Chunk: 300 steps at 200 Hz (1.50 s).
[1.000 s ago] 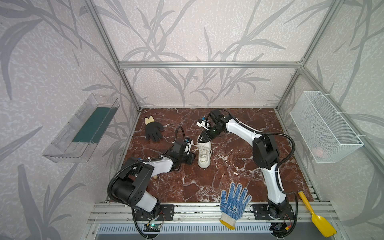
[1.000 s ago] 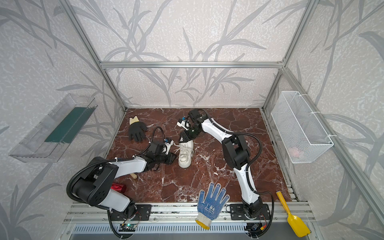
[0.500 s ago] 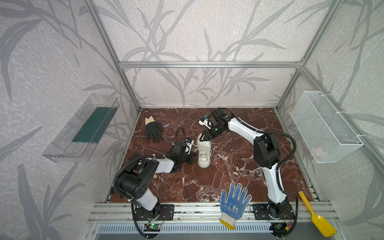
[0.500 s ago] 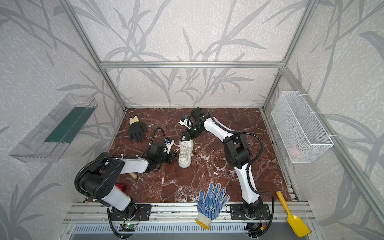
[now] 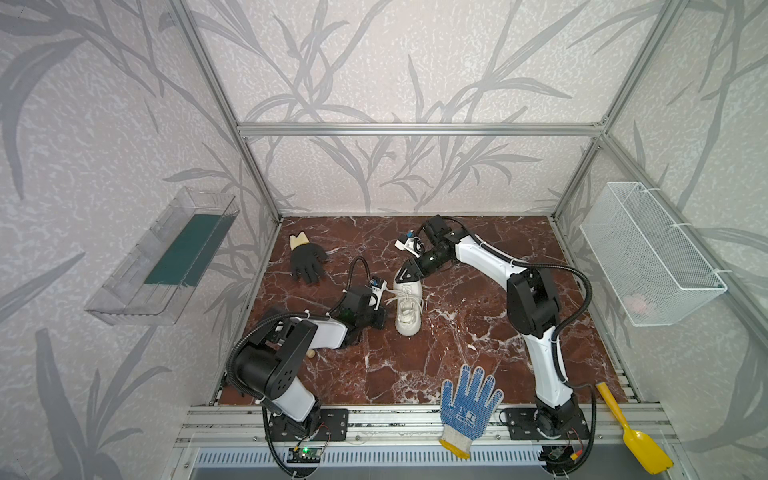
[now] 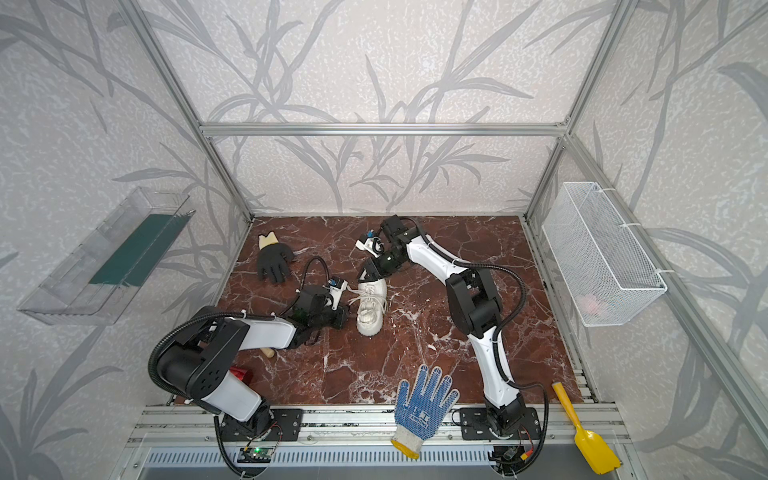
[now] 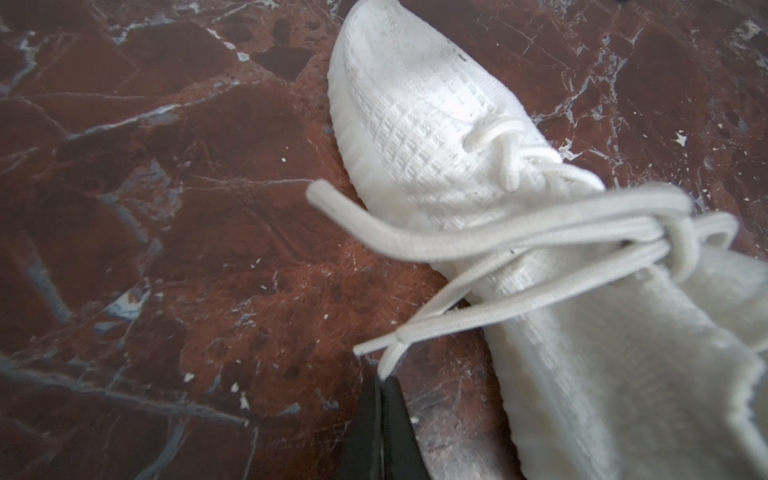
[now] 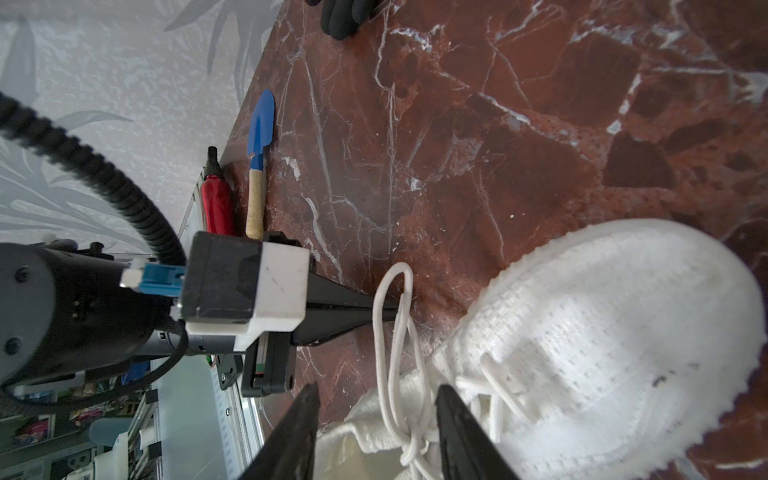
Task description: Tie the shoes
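The off-white shoe (image 5: 408, 305) (image 6: 372, 307) lies mid-floor on the red marble, toe toward the back. Its thin white laces (image 7: 478, 241) (image 8: 395, 353) are knotted loosely over the tongue and trail off to the left side. My left gripper (image 7: 384, 380) (image 8: 390, 309) lies low on the floor left of the shoe (image 7: 415, 124). It is shut, with a lace strand pinched at its tip. My right gripper (image 8: 376, 392) (image 5: 405, 274) hovers open over the toe end of the shoe (image 8: 602, 332), its fingers either side of the lace knot and touching nothing.
A black glove (image 5: 306, 262) lies at the back left. A blue-dotted glove (image 5: 467, 405) and a yellow scoop (image 5: 631, 436) lie on the front rail. A blue trowel (image 8: 259, 137) and a red bottle (image 8: 216, 203) lie by the left wall. A wire basket (image 5: 648, 257) hangs on the right wall.
My left gripper has closed from partly open onto the lace beside the shoe, and its elbow has shifted a little. The right gripper has barely moved.
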{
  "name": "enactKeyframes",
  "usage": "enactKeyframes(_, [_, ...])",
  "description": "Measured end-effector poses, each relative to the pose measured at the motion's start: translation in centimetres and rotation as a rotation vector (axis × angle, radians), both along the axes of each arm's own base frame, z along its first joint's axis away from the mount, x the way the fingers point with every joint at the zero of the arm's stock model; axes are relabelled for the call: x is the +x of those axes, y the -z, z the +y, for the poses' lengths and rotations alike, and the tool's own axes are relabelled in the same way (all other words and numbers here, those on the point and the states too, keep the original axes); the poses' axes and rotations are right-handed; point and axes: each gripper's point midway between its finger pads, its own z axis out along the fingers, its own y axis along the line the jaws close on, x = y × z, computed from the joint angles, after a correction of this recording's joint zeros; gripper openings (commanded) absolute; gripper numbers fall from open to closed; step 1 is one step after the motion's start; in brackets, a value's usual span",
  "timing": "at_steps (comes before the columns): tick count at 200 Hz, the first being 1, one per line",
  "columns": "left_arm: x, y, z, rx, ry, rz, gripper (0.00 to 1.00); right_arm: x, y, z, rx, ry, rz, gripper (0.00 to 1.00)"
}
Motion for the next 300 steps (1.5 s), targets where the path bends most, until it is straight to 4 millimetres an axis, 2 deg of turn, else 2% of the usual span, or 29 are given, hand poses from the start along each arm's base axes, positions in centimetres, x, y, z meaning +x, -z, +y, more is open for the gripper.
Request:
enactKeyframes(38, [0.3,-0.1,0.4,-0.002,-0.006,0.02,0.0,-0.1,1.4,0.8,0.012,-0.01,0.054,0.48])
enactKeyframes(79, [2.0,-0.3,0.3,-0.014,-0.021,0.045,0.0,-0.9,3.5,1.6,0.011,-0.035,0.114,0.48])
enactKeyframes(133, [3.8,-0.5,-0.1,-0.037,-0.022,0.082,0.0,-2.5,1.9,2.5,0.092,-0.106,0.156,0.47])
enactKeyframes(186, [5.3,-0.4,-0.5,-0.068,-0.004,0.113,0.0,-3.4,1.6,2.4,0.112,-0.133,0.186,0.45])
enactKeyframes(254, [8.0,-2.6,-2.1,-0.104,0.071,0.07,0.0,-3.5,1.9,1.9,0.085,-0.132,0.175,0.46])
enactKeyframes(300, [8.5,-3.8,-2.8,-0.112,0.132,0.053,0.0,-3.9,1.1,1.2,0.062,-0.122,0.143,0.47])
